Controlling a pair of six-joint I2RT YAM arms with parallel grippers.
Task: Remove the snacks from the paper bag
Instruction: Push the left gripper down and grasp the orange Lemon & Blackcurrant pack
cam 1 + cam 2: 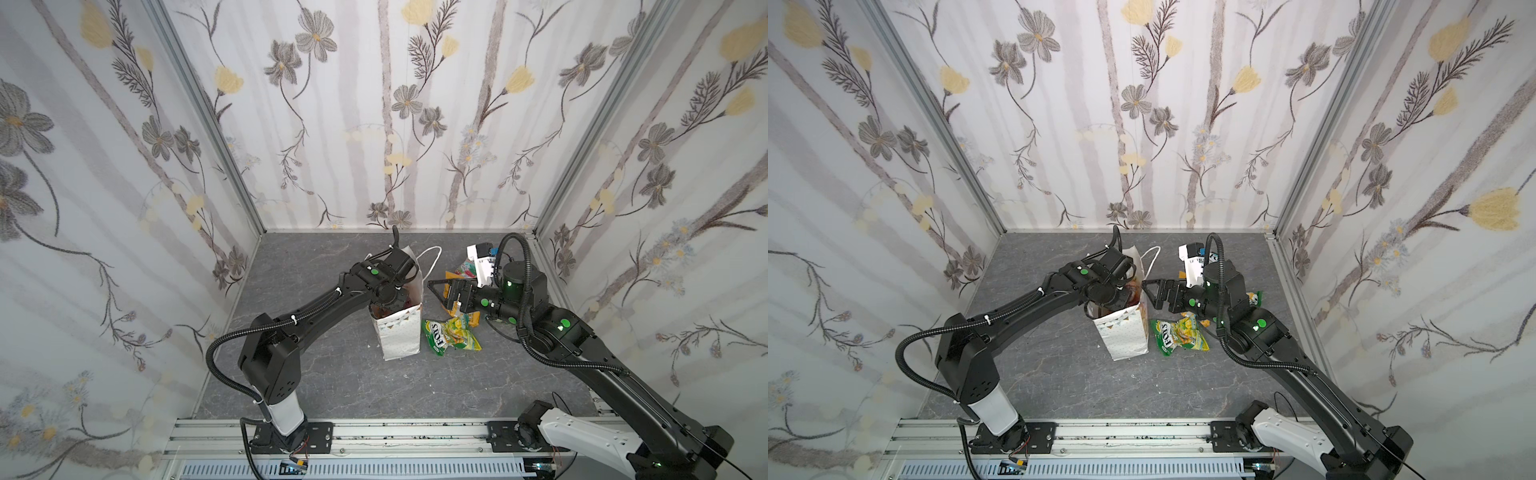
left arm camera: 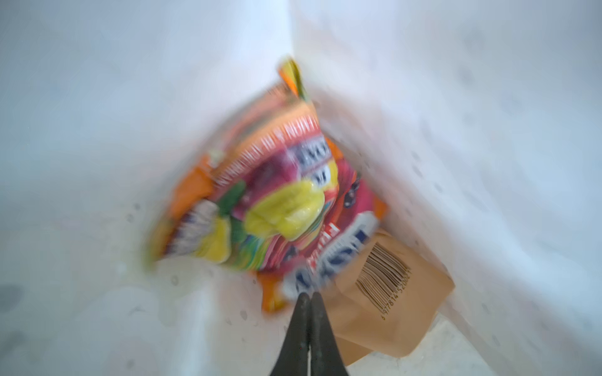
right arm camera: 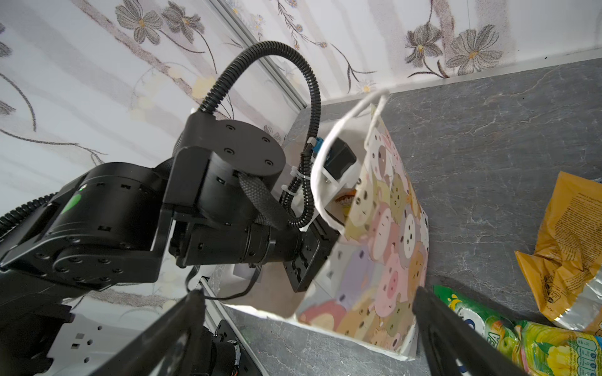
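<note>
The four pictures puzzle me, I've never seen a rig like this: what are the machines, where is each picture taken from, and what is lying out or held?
Two black robot arms work over a grey table. Both top views look down on the whole scene; each wrist view comes from a camera on one arm. The left gripper is down inside the white paper bag. Its fingers are shut at the edge of a blurred orange-red packet, beside a brownish pouch. Whether they pinch the packet is unclear. The right gripper hangs open beside the bag, holding nothing. Already out on the table are a yellow-green packet and a yellow-orange chip bag.
</note>
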